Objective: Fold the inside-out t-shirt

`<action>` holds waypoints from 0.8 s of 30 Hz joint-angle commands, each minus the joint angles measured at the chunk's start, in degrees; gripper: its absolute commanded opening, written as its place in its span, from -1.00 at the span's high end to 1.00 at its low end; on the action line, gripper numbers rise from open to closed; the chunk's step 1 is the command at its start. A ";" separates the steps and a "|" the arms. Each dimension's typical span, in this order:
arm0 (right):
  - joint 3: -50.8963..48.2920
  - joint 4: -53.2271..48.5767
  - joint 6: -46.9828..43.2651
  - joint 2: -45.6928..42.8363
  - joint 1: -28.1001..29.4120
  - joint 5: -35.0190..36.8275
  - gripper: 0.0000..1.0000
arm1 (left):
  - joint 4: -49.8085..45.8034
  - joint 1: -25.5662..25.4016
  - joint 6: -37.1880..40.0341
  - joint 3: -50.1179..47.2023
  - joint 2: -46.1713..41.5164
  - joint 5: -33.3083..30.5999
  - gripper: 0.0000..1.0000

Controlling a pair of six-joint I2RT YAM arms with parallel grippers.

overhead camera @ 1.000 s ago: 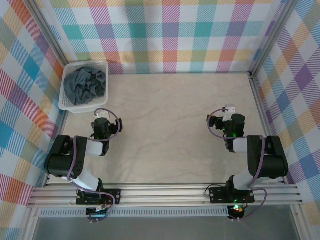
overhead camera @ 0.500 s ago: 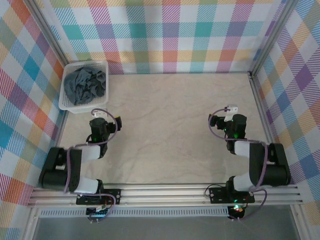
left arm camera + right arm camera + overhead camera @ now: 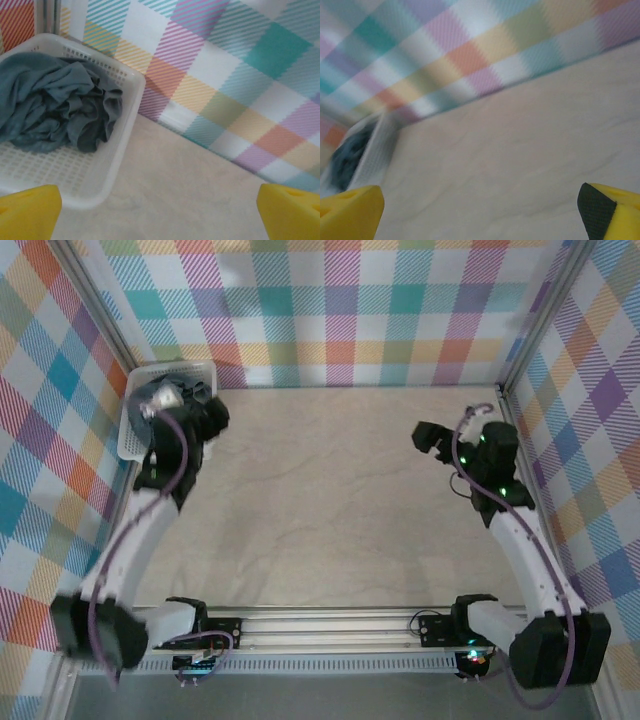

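The t-shirt (image 3: 55,105) is a crumpled slate-grey heap lying inside the white mesh basket (image 3: 125,135) at the table's far left corner. My left gripper (image 3: 160,215) hovers open just right of the basket's near corner, its yellow fingertips (image 3: 27,212) wide apart over bare table, touching nothing. From above, the left gripper (image 3: 195,398) sits over the basket (image 3: 128,445) and hides most of the cloth. My right gripper (image 3: 480,215) is open and holds nothing, high over the right side of the table (image 3: 320,500), facing left. Far off to its left lie the t-shirt (image 3: 347,155) and basket (image 3: 375,150).
Checked cloth walls (image 3: 340,310) close in the table on the back and both sides. A metal post (image 3: 515,430) runs along the right edge close to the right arm. The marbled tabletop between the arms is bare.
Both arms have unfolded from their tucked pose near the front. The left one reached back and left to the basket; the right one rose and stretched toward the back right. Both grippers stayed open.
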 commanded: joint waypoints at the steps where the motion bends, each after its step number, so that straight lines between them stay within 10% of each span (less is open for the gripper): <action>1: 6.83 -16.24 -0.71 4.94 2.72 -10.84 -0.99 | -19.01 7.20 -6.11 13.92 14.68 2.96 -1.00; 9: 7.12 -19.29 0.54 6.10 3.29 -14.12 -0.99 | -38.70 16.32 -7.62 58.82 55.31 12.95 -1.00; 16: 11.53 -23.07 -1.26 8.62 3.38 -14.94 -0.99 | -33.81 17.04 -4.43 75.33 72.61 15.64 -1.00; 17: 12.39 -23.58 -1.61 8.98 3.38 -15.06 -0.99 | -32.65 17.36 -5.38 75.58 73.35 16.39 -0.69; 19: 13.78 -24.37 -2.12 9.37 3.37 -14.76 -0.99 | -31.26 17.92 -7.38 75.58 73.61 18.46 0.91; 24: 16.04 -24.66 -2.44 9.22 3.38 -13.97 -0.99 | -30.24 16.73 -6.35 75.89 65.92 24.58 1.00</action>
